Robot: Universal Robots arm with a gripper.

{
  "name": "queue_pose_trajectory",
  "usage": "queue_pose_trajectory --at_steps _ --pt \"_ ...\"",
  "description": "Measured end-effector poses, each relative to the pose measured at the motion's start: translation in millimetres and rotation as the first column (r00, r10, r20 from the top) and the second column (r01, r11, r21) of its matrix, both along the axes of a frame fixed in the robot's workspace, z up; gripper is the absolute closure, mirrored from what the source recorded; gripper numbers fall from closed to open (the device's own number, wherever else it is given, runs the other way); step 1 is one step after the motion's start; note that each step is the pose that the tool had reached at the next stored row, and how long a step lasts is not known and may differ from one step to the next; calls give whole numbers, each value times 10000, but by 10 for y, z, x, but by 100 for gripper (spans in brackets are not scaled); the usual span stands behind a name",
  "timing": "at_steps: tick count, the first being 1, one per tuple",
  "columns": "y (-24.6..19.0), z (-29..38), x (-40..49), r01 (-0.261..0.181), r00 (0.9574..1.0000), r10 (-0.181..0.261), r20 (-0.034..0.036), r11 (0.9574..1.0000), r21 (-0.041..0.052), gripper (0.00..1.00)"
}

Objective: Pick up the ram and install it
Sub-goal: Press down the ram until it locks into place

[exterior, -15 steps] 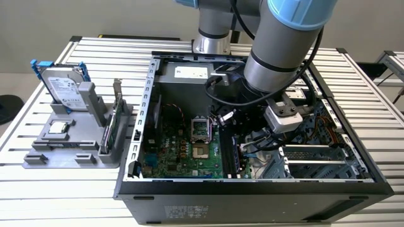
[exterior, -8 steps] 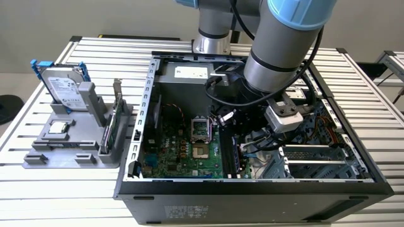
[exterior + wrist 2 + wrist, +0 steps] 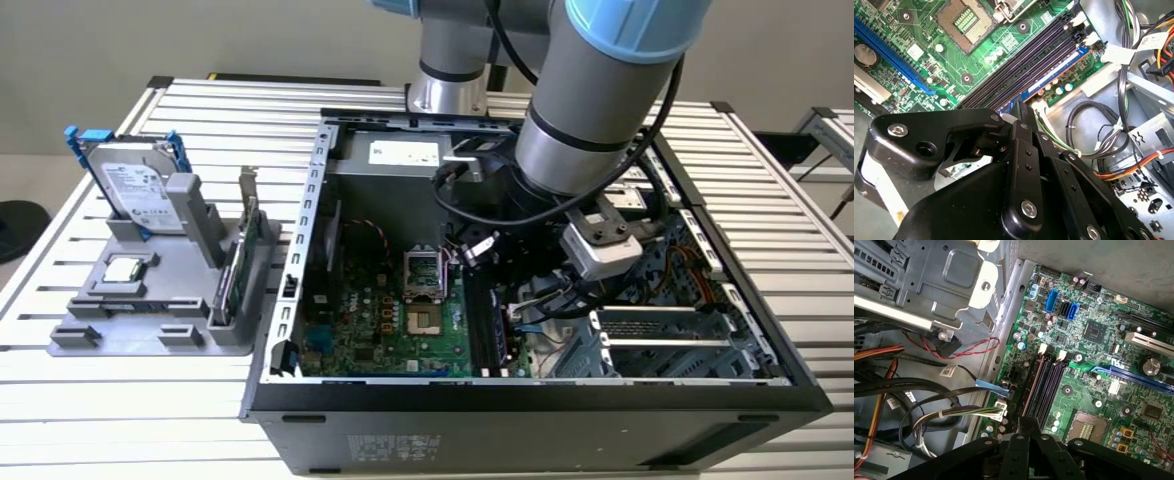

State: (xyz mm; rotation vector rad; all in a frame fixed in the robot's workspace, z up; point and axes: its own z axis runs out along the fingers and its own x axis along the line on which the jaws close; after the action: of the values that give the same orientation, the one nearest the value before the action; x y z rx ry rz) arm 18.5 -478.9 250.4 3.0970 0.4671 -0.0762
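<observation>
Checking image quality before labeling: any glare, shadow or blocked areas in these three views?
Exterior view: even light, but the arm blocks part of the open case. Second wrist view: bright glare on the green motherboard beside the memory slots; the black gripper hides the lower half. First wrist view: flat, dimmer light, cables in shade, gripper body along the picture's edge.

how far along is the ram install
Done: the ram is off the holder and stands at the edge of the memory slots. In hand: the gripper sits at its end. Left: full seating; whether the latches have closed cannot be told.
</observation>
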Motion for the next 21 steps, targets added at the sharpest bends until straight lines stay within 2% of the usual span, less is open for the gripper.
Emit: queue_pose_trajectory --at_steps 21 --pt "7 0 0 -680 9977 680 -23 9977 1 100"
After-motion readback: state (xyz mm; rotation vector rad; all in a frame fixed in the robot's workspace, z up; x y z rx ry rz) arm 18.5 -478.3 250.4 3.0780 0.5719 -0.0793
